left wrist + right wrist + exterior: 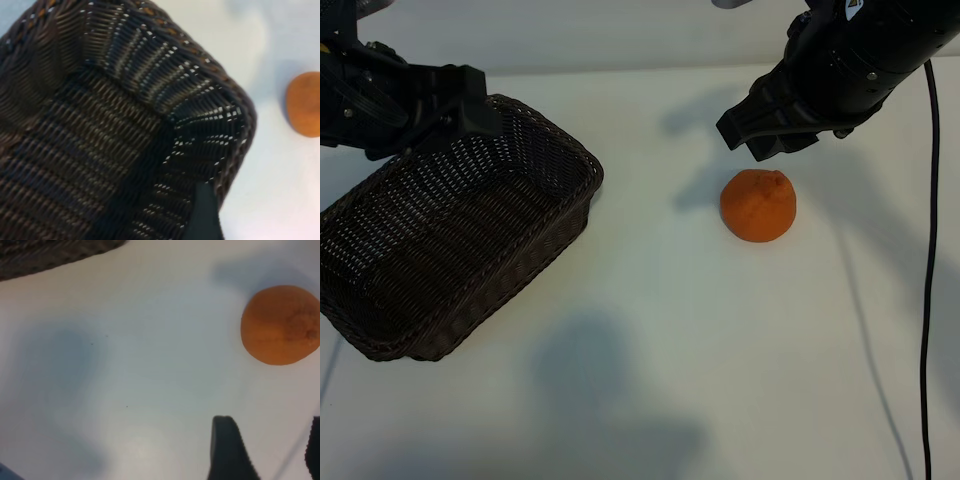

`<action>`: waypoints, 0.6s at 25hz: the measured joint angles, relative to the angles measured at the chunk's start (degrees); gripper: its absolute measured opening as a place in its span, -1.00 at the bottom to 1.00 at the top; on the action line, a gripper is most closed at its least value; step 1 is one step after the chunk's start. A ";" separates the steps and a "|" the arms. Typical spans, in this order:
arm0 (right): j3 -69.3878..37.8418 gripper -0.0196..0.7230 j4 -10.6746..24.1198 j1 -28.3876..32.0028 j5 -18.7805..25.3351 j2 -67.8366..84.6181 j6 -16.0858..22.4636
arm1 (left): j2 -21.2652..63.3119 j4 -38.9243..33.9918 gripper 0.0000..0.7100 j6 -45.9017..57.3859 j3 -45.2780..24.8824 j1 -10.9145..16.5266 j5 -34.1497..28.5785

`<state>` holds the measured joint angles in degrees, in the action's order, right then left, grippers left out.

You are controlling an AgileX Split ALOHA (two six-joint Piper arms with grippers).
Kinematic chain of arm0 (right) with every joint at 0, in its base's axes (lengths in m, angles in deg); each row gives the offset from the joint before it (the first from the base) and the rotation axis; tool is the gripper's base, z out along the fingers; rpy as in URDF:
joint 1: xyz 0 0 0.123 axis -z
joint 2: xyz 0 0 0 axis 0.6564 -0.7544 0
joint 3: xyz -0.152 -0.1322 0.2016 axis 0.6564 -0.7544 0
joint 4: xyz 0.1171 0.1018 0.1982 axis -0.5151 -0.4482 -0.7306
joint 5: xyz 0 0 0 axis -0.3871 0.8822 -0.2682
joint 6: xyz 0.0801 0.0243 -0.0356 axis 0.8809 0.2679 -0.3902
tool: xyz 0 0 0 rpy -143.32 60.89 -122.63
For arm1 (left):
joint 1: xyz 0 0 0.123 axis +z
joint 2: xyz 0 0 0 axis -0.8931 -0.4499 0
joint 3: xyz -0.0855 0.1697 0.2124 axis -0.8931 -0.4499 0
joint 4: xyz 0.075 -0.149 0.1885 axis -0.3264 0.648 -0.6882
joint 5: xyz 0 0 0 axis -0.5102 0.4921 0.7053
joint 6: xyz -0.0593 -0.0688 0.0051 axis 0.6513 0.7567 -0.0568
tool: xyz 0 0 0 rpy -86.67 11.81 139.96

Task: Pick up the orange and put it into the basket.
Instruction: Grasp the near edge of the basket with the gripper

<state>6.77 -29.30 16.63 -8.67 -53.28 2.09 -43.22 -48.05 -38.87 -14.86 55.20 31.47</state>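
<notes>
The orange [758, 205] lies on the white table, right of centre; it also shows in the right wrist view [280, 325] and at the edge of the left wrist view [305, 104]. My right gripper [760, 130] hovers just behind it, open, with nothing between its fingers [227, 450]. The dark brown wicker basket [380, 345] stands at the left with nothing in it. Over its far rim sits my left gripper [480, 105]. One of its fingers [202, 215] shows against the basket's side wall [200, 100]; the other finger is hidden.
A black cable [926, 250] hangs down the right side of the table. Bare white tabletop [660, 330] lies between the basket and the orange and toward the front edge, crossed by soft arm shadows.
</notes>
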 joint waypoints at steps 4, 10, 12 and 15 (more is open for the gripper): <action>0.00 0.10 0.00 0.00 -0.01 0.00 0.00 | 0.00 0.12 0.65 0.00 0.00 0.00 1.91; 0.00 0.10 0.00 0.00 -0.06 0.00 0.11 | 0.00 -0.71 0.65 2.62 0.00 0.00 3.13; 0.00 0.10 -0.07 0.00 -0.06 0.00 0.18 | 0.33 -3.29 0.65 5.64 0.00 0.00 0.65; 0.00 0.10 -0.70 0.00 -0.06 0.00 0.18 | 2.89 -9.57 0.65 11.54 -0.93 0.00 -1.45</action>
<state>6.77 -30.00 16.63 -8.73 -53.28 2.27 -40.33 -57.62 -27.32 -15.79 55.20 30.02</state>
